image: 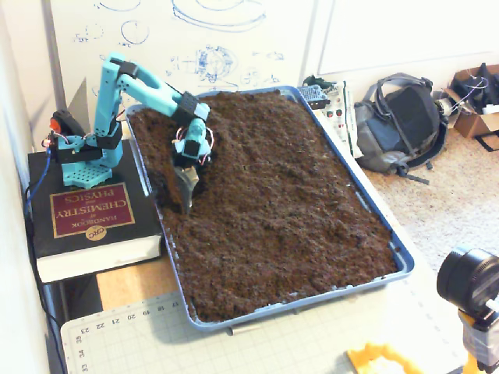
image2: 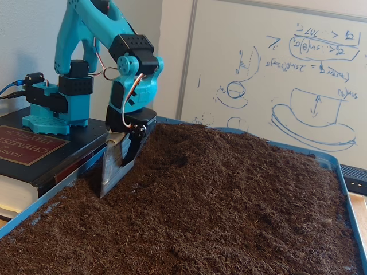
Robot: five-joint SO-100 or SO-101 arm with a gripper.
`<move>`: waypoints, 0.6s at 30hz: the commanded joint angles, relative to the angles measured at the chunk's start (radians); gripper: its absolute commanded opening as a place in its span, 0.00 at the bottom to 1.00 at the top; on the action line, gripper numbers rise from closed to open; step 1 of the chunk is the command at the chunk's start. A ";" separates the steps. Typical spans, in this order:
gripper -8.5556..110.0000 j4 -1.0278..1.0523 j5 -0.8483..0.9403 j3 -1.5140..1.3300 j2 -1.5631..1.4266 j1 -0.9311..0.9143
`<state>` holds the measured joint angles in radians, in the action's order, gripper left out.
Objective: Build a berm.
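High fixed view: my teal gripper [image: 185,189], a flat metal blade fitted, digs into dark brown soil near the blue tray's [image: 376,220] left wall. No berm is discernible. Low fixed view: jaws closed on the blade; pushing left risks spilling soil over the rim.

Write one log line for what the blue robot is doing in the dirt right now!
gripper: metal blade tip down in soil | place: near tray edge beside book | berm: low mound only, unfinished
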<state>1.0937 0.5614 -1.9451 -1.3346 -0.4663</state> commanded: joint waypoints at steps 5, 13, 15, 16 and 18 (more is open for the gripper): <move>0.08 -0.006 0.009 0.032 0.009 -0.126; 0.08 -0.051 0.009 0.146 0.141 -0.179; 0.08 -0.103 0.009 0.193 0.206 -0.181; 0.08 -0.129 0.009 0.219 0.236 -0.181; 0.08 -0.173 0.009 0.267 0.287 -0.181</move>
<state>1.0002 0.5630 -1.7702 -1.0922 -0.6151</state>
